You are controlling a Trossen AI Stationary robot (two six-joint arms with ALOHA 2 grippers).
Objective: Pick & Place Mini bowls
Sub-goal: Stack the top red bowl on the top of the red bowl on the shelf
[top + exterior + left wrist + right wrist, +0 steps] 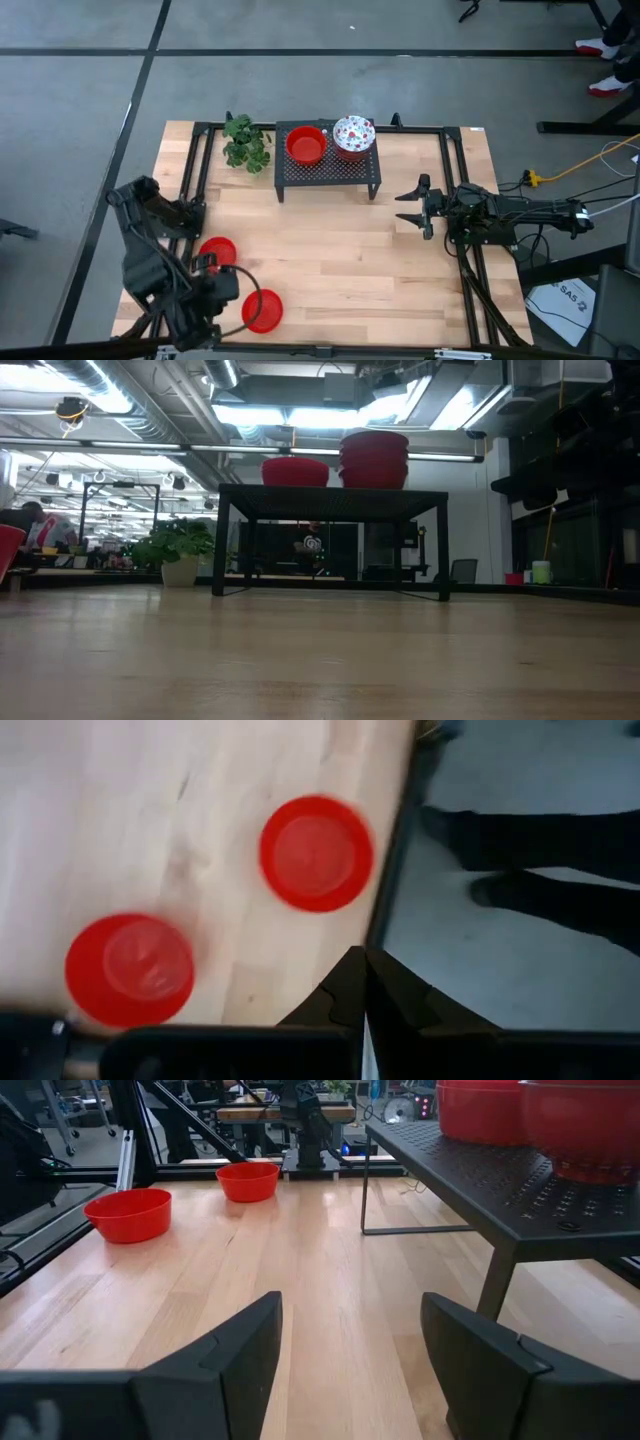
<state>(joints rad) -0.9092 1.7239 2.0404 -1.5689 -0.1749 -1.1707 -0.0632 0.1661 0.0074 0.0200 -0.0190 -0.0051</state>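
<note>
From above, we saw a black rack (328,172) at the far middle of the table (350,270), with a plain red bowl (306,146) and a stack topped by a speckled white bowl (353,135) on it. A green plant (245,142) stood just beside the rack on its left. Two more red bowls lay well away from the rack, near the front left corner: one (217,252) closer to the rack, the other (262,310) by the front edge. The left gripper (232,285) hung between those two, touching neither as far as we could tell. The right gripper (410,208) waited to the right of the rack, its fingers spread wide and empty.

From table height, we saw the rack straight ahead with a single red bowl (295,470) and a taller red stack (374,458) on top, and the plant to its left.

Through the left wrist camera, both loose bowls (317,853) (130,969) lay on the wood below, and the fingers (345,995) were pressed together, holding nothing.

Through the right wrist camera, the wide-apart fingers (240,1355) framed bare wood, the rack to one side and the two loose bowls far off.

We judged that a bowl was about to be picked. The left fingers would need to part, then come down over one bowl's rim.
</note>
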